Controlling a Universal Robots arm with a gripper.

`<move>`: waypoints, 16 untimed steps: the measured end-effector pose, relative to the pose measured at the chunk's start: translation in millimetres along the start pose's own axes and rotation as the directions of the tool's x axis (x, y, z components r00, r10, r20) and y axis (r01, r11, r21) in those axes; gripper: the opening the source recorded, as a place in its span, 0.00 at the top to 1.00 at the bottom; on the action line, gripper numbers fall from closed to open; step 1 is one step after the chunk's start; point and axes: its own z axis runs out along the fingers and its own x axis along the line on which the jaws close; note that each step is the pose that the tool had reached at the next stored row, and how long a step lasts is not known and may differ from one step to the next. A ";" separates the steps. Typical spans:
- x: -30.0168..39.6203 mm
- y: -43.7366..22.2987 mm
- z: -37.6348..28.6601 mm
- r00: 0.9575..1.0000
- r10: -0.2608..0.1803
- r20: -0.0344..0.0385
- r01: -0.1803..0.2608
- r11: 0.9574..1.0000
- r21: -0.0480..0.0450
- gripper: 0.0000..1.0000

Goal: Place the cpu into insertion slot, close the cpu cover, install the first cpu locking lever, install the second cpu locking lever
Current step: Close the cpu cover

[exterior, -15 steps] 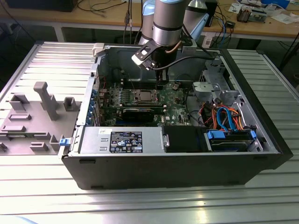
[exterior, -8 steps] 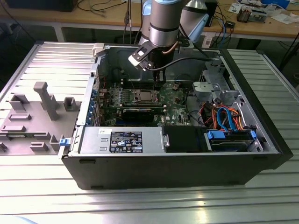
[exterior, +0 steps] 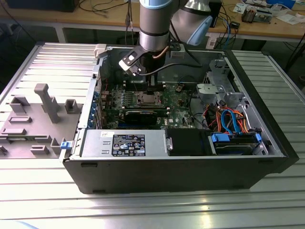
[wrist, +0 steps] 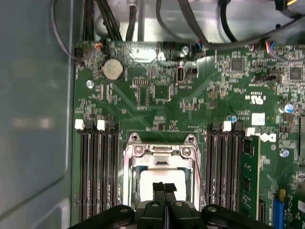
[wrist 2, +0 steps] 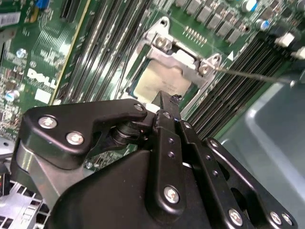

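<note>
**Exterior view.** The open computer case (exterior: pixel 190 167) stands on the ribbed tabletop (exterior: pixel 143 210), well in from its near edge. Your arm reaches straight down into it, and the claw (exterior: pixel 151 90) sits directly above the socket (exterior: pixel 146 99) near the middle of the motherboard (exterior: pixel 178 109).

**Second wrist view.** The claw (wrist 2: pixel 165 102) is clenched. Its two fingers are pressed together with nothing between them, and the tip is over the near rim of the socket. The cpu (wrist 2: pixel 157 81) lies seated in the slot, its pale top showing through the window of the cpu cover (wrist 2: pixel 186 59). The cover appears to be folded down over it. A thin locking lever (wrist 2: pixel 252 75) juts out from the cover's corner and looks unlatched.

**First wrist view.** The closed fingertips (wrist: pixel 164 187) are centred over the cpu (wrist: pixel 152 177). I cannot tell whether they touch it. The cover (wrist: pixel 159 151) looks square to the socket.

**Assessment.** The work appears to stand between closing the cover and securing the levers.
- Use the clenched tip as a blunt pusher.
- Bear on the metal frame, not the chip face.
- Press vertically and slowly.
- Keep clear of the memory slots on either side.
- A skewed push could lift the cover or slip off the thin lever.
</note>
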 end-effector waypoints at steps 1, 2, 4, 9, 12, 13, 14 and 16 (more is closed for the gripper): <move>0.0 -2.1 0.9 1.000 0.000 0.000 0.000 1.000 0.000 0.89; 0.1 -4.7 2.1 1.000 0.000 0.000 0.000 1.000 0.000 0.89; 0.2 -8.9 3.9 1.000 0.000 0.000 0.000 1.000 0.000 0.89; 0.3 -20.3 9.8 1.000 0.000 -0.001 0.000 1.000 0.000 0.89; 0.5 -23.5 11.2 1.000 0.000 -0.003 0.000 1.000 0.000 0.89; 0.5 -23.9 11.3 1.000 0.000 -0.003 0.000 1.000 0.000 0.89; 0.5 -24.1 11.5 1.000 0.000 -0.003 0.000 1.000 0.000 0.89; 0.5 -25.4 12.2 1.000 0.000 -0.004 0.000 1.000 0.000 0.89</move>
